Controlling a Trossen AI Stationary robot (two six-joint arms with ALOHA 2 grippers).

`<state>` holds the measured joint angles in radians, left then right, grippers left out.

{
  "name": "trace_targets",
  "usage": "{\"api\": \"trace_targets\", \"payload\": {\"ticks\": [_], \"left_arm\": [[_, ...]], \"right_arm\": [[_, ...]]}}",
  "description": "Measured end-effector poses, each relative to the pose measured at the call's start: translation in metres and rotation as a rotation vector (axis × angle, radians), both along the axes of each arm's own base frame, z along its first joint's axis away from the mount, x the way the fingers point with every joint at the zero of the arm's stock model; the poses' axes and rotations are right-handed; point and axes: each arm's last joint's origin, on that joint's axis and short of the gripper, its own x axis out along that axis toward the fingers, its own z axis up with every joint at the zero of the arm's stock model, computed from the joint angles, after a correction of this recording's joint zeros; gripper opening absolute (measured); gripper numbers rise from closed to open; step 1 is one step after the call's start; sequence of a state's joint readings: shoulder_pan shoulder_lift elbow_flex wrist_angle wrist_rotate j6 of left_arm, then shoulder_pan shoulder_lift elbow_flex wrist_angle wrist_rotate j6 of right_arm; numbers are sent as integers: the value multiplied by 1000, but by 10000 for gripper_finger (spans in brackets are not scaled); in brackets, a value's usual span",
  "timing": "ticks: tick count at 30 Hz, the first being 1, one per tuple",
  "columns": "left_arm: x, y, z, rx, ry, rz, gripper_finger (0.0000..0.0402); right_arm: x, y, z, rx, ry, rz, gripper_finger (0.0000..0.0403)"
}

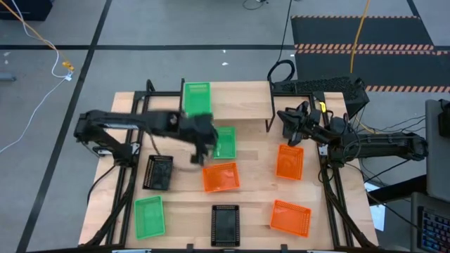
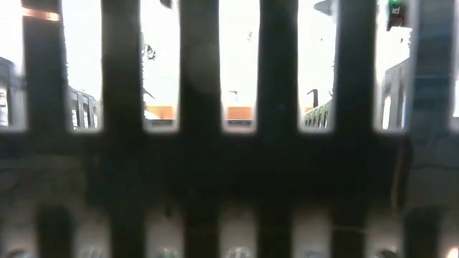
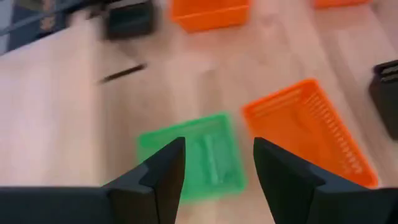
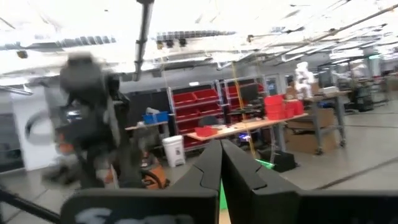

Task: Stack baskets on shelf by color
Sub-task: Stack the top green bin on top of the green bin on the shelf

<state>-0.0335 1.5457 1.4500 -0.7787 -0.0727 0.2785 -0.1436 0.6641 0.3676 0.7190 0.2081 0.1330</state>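
Note:
The shelf (image 1: 239, 98) stands at the table's far middle, with one green basket (image 1: 195, 98) resting on its left part. A second green basket (image 1: 226, 143) lies on the tabletop in front of the shelf. My left gripper (image 1: 202, 156) hangs open above the table beside this basket, touching nothing. In the left wrist view the basket (image 3: 208, 155) shows past the open fingers (image 3: 217, 168). An orange basket (image 1: 221, 177) lies just nearer. My right gripper (image 1: 287, 118) waits shut and raised at the shelf's right end; its own view shows the fingers closed (image 4: 221, 162).
Loose on the table are two more orange baskets (image 1: 289, 161) (image 1: 290, 218), three black ones (image 1: 159, 172) (image 1: 225, 223) and a green one (image 1: 149, 216). A dark slotted wall (image 2: 229, 143) fills the low view.

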Motion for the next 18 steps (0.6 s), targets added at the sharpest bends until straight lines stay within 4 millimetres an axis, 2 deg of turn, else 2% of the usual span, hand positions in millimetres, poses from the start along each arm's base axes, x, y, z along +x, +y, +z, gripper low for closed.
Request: {"api": "trace_targets", "payload": {"ticks": [3,9,14,18], "left_arm": [[16,-9,-46,30,28,60,177],[21,-4,-114,77,154,177,173],[27,-6,-136,48,162,160,173],[29,-6,-142,44,163,152,172]], "right_arm": [[0,1,2,-2,-20,48,0],[0,3,2,21,-36,102,0],[0,3,2,17,-37,99,0],[0,3,2,16,-33,98,0]]}}
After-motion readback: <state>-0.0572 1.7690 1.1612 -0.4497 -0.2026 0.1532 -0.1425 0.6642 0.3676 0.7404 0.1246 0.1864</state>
